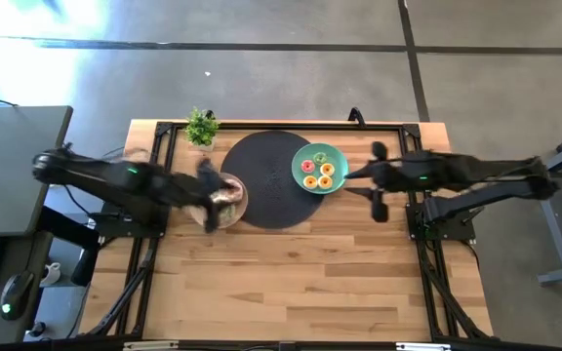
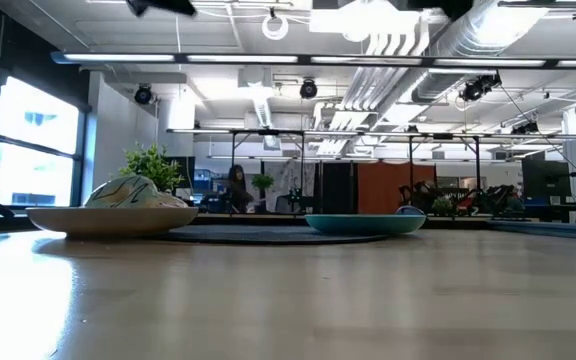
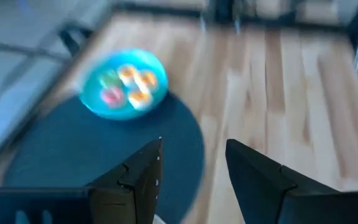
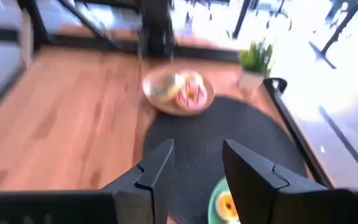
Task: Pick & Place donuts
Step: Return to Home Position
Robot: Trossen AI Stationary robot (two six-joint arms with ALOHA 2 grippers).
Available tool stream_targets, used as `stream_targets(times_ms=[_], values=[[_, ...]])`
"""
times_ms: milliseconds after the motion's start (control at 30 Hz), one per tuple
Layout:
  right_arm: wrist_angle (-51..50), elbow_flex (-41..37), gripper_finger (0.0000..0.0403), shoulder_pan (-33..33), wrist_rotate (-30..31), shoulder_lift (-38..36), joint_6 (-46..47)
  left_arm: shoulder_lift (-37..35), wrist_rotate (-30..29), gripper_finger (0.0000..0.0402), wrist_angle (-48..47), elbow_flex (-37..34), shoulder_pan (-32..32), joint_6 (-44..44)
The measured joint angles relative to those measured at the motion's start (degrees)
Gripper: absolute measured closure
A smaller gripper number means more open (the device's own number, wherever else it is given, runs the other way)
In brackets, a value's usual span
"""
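Several tiny donuts [image 1: 318,172], pink, green and yellow-orange, lie in the teal plate [image 1: 335,156] on the far right part of a dark round mat. Larger frosted donuts [image 4: 185,90] rest in the beige plate [image 1: 238,209] at the mat's left edge; the low view shows donuts heaped on that plate. My left gripper [image 1: 210,195] hovers open over the beige plate, empty in its wrist view [image 3: 191,163]. My right gripper [image 1: 377,180] is open and empty, just right of the teal plate, and faces the mat [image 4: 197,163].
The dark round mat [image 1: 266,180] lies at the table's far middle. A small potted plant [image 1: 201,127] stands at the far edge, left of the mat. The arms' black frame [image 1: 164,146] borders both sides. Bare wood [image 1: 291,283] fills the table's near half.
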Motion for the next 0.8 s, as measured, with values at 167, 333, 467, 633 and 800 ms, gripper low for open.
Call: stream_targets(times_ms=[167, 333, 467, 633, 800], values=[[5.8, -6.4, 0.027, 2.3, 1.5, -9.5, 0.6, -13.2, -2.9, 0.0228, -3.7, -2.3, -0.1, -0.1], [19.9, -20.9, 0.027, 2.5, 0.3, -19.3, -2.1, -28.3, -2.4, 0.0228, 0.4, -13.0, 0.0, -2.0], [26.3, -28.7, 0.027, 2.1, 0.2, -27.6, -2.0, -39.9, -2.3, 0.0228, 4.8, -22.7, 0.0, -1.7], [26.6, -35.0, 0.027, 2.1, -2.6, -37.6, -1.4, -52.3, -2.3, 0.0228, 10.0, -32.2, 0.0, -0.7], [26.7, -40.0, 0.027, 2.1, -4.1, -45.9, -1.1, -60.5, -0.9, 0.0228, 11.8, -38.4, 0.0, 5.4]])
